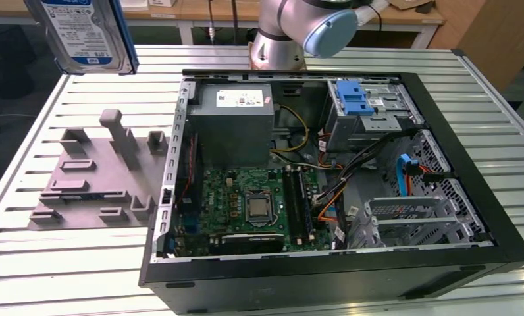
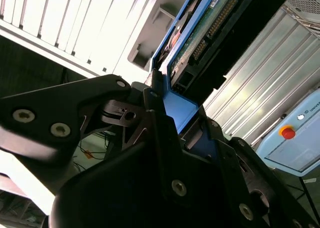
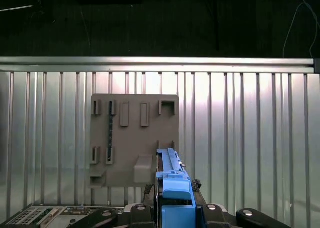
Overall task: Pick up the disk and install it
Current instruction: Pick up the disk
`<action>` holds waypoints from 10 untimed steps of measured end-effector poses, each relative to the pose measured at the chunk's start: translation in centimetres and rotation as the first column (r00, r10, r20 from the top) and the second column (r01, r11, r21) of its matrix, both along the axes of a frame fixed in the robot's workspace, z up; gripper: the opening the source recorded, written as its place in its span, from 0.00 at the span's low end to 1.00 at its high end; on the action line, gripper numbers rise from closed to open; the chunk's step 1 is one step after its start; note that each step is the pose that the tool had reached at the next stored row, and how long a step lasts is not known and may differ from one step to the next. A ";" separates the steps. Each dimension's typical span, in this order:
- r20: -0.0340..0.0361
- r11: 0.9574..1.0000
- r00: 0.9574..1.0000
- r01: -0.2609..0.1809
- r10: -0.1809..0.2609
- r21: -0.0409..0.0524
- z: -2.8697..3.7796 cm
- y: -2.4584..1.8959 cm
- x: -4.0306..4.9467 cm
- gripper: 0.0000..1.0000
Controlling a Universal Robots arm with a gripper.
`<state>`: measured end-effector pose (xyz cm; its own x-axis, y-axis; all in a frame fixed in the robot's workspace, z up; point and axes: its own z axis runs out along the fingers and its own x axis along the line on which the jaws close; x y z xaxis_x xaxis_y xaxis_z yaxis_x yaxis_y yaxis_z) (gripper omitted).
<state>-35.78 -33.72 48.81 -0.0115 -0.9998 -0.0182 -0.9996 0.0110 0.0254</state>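
The disk [image 1: 82,33], a silver drive with a white-and-blue label in a blue bracket, hangs upright in the air at the exterior view's upper left. It is high above the slatted table, beyond the grey holder plate [image 1: 91,178]. In the second wrist view my gripper [image 2: 172,112] is shut on the blue bracket end of the disk [image 2: 210,32], whose circuit-board side shows. In the first wrist view the disk [image 3: 172,175] stands edge-on in the gripper [image 3: 175,203], over the holder plate [image 3: 134,138].
The open computer case [image 1: 472,164] lies on the table [image 1: 69,263] to the exterior view's right of the plate. It holds a grey power-supply box [image 1: 235,125], a motherboard [image 1: 253,204] and a drive cage with a blue latch [image 1: 354,99]. The arm's base [image 1: 284,33] stands behind the case.
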 end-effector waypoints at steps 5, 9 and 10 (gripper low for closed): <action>0.000 1.000 1.000 0.000 0.000 0.000 0.00 -0.11 0.00 0.36; 0.000 1.000 1.000 0.000 0.000 0.000 0.00 -0.11 0.07 0.36; 0.000 1.000 1.000 0.000 0.000 0.000 0.00 -0.11 0.10 0.36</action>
